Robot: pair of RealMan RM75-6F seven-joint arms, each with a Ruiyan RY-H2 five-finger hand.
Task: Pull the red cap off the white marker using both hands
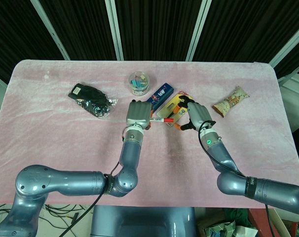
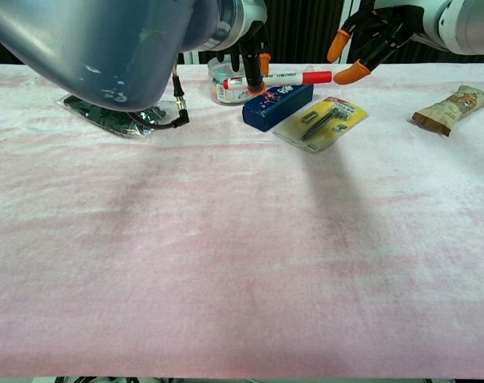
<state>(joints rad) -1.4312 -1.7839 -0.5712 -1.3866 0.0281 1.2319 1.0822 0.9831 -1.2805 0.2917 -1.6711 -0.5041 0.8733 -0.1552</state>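
The white marker [image 2: 278, 78] lies level above the table, its red cap [image 2: 316, 76] pointing toward my right hand. My left hand [image 1: 137, 114] grips the marker's white body near its left end, with dark fingers [image 2: 254, 60] wrapped over it. In the head view the marker [image 1: 162, 119] sticks out to the right of that hand. My right hand [image 2: 370, 40] hovers just past the cap with its orange-tipped fingers spread, and a small gap separates them from the cap. It holds nothing.
Beneath the hands lie a blue box [image 2: 278, 105] and a yellow razor pack [image 2: 322, 121]. A round clear container [image 1: 139, 83] stands behind them. A black packet [image 1: 90, 98] lies at the left, a snack bag [image 1: 231, 101] at the right. Pink cloth [image 2: 242, 263] covers the table.
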